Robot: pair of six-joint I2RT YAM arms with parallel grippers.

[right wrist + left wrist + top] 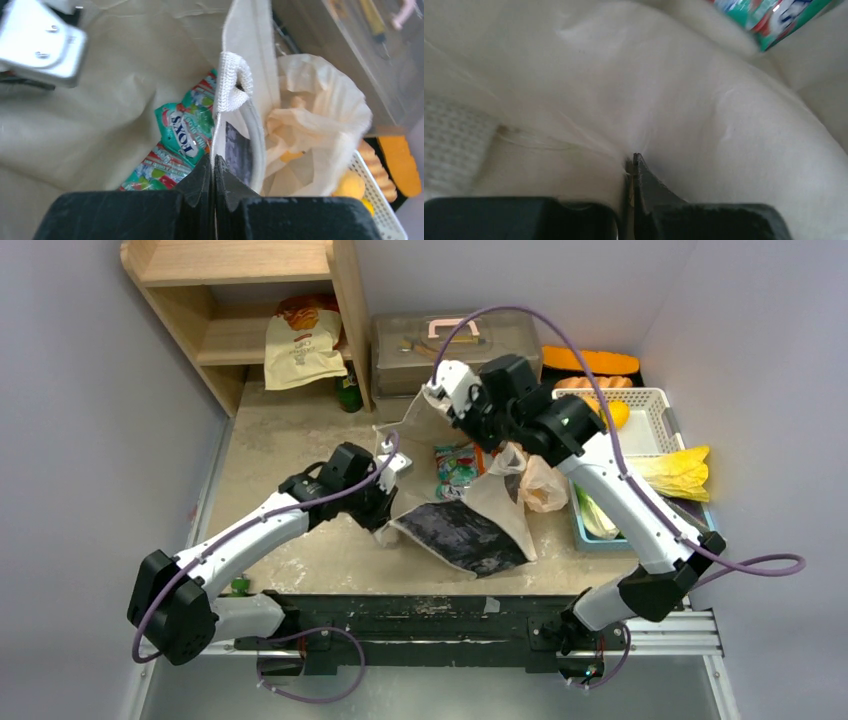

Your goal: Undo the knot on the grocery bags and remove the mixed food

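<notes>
Grocery bags [320,100] lie beside the cloth tote [250,40]; left gripper [631,164] and right gripper [214,161] each clench thin tote fabric, which could slip free if they pull apart.

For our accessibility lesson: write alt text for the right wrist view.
The right tool, shut, pinches an edge of a cream cloth bag below its white webbing handle. A green sweet packet lies to the left; a pale-orange plastic bag and a white basket sit to the right.
</notes>
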